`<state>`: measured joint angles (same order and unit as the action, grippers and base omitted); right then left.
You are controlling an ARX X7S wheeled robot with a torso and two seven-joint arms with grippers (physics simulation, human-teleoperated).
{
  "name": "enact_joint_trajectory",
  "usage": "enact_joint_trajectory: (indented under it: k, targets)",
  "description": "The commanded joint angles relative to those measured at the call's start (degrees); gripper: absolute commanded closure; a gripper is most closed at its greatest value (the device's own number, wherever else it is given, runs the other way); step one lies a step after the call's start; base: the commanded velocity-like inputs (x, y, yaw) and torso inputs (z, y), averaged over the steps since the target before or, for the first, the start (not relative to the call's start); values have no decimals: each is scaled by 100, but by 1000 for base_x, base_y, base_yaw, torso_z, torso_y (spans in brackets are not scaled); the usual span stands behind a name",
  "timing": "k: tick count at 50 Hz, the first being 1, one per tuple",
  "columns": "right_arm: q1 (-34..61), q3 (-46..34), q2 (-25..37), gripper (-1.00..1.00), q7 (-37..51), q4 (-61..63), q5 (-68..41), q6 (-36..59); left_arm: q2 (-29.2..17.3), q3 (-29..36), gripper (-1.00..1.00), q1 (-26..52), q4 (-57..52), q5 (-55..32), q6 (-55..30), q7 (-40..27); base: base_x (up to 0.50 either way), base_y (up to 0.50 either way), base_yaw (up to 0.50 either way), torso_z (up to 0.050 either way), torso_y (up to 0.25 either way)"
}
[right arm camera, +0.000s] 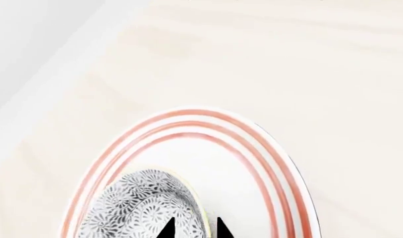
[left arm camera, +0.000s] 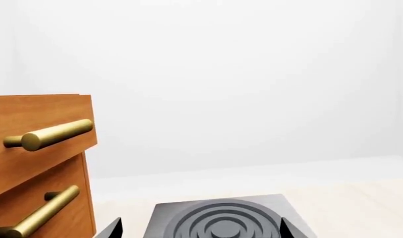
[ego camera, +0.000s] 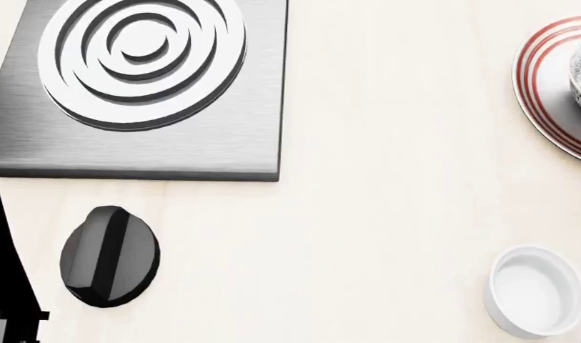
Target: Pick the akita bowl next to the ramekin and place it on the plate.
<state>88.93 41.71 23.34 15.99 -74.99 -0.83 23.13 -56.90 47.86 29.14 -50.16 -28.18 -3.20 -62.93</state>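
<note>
on the plate (right arm camera: pixel 267 168), far right edge of bench (ego camera: pixel 386 214): akita bowl (right arm camera: pixel 145 206), rim pinched in right hand (right arm camera: pixel 193 229). ramekin (ego camera: pixel 535 289) near edge, apart. left hand's grip: open, empty. remaining: release, withdraw.

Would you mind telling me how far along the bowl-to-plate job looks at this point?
Nearly done, it seems. The akita bowl already sits inside the red rings of the plate, away from the ramekin, which stands alone on the counter. The right gripper hovers at the bowl's rim, its fingertips close together; whether it grips the rim is unclear. What seems left is letting go and withdrawing. The left gripper looks idle near the burner.
</note>
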Motion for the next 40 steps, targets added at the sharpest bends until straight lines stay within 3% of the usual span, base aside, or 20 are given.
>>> enact_joint_trajectory:
  k: [1,10,18,27,40]
  targets:
    - [21,28,12,-100,-58,4,33,25,9,-11,-100,2,8,-3,-12,8,0,0,0,0,0]
    - [173,-239,-31,-100,-351,6,211,102,27,10,-100,-28,25,36,-18,18,0,0,0,0,1]
    - [422,-1299,-328,-100,-741,73,929,-520,34,25,-100,-47,15,64,-31,24,0,0,0,0,0]
    - [-763,-1999,-1082,-100,-1234,3320,1576,660,48,25,-100,-50,31,64,-29,45,0,0,0,0,0]
    - [-1527,-2282,-1375,-100,-1497,4705,1778,1057,57,14,-100,-64,61,65,-10,62,0,0,0,0,0]
